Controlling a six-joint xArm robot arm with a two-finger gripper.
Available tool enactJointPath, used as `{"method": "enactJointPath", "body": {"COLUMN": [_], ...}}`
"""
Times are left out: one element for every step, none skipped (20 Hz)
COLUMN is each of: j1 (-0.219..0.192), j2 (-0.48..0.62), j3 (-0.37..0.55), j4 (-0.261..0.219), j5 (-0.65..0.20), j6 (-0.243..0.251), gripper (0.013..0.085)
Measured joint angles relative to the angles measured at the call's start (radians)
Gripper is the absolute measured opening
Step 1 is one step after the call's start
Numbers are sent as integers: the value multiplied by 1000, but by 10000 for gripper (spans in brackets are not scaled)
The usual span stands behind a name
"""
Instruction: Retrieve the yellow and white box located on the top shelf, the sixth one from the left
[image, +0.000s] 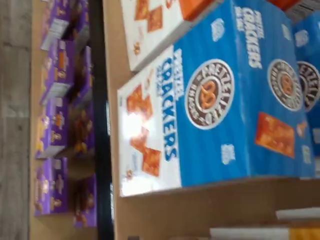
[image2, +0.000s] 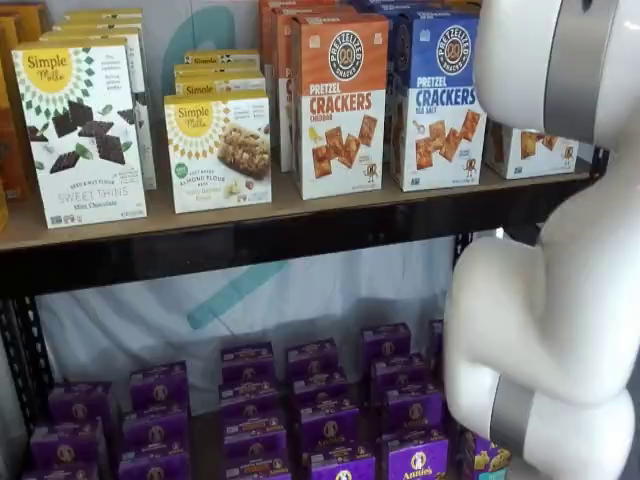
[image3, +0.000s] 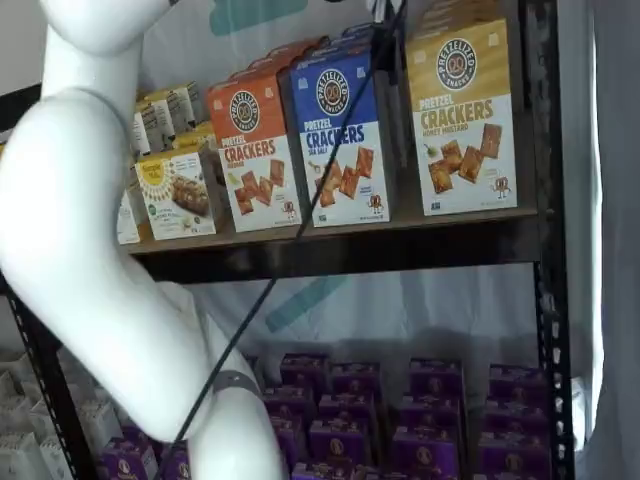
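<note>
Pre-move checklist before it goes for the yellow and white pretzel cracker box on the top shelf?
1. Target in place: yellow and white box stands upright at the front of the top shelf. Ok.
2. Target clear of its neighbour: a gap separates it from the blue-and-white cracker carton. Ok.
3. Gripper aligned on target: the wrist view shows mainly the blue-and-white carton, with only a yellow sliver at the frame corner. Not ok.
4. Gripper fingers visible: neither shelf view shows them. Cannot tell.
5. Cable clear: a black cable crosses in front of the blue-and-white carton. Not ok.
</note>
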Motion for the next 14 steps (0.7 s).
{"method": "enactJointPath", "body": {"j1": [-2, -3, -3, -2, 2, 8, 15, 20, 30, 41, 56, 69, 81, 91], "j2": [9, 18, 28, 41, 54, 66, 80, 88, 100, 112, 123, 133, 142, 149], "j3": [-5, -11, -19, -30, -42, -55, -68, -77, -91, -106, -118, -127, -135, -139], "j4": [4, 8, 10, 11, 9, 3, -1, -5, -17, -35, -54, -70, -83, -91], "j5": [-12, -23, -32, -39, -45, -47, -51, -50, -48, -44, -47, -49, -51, -56], "j6": [-6, -10, -13, -14, -14, -13, -8, -5, 0, 5, 9, 14, 20, 25], "gripper": [850, 850, 850, 850, 850, 850, 850, 850, 850, 850, 850, 850, 850, 850]}}
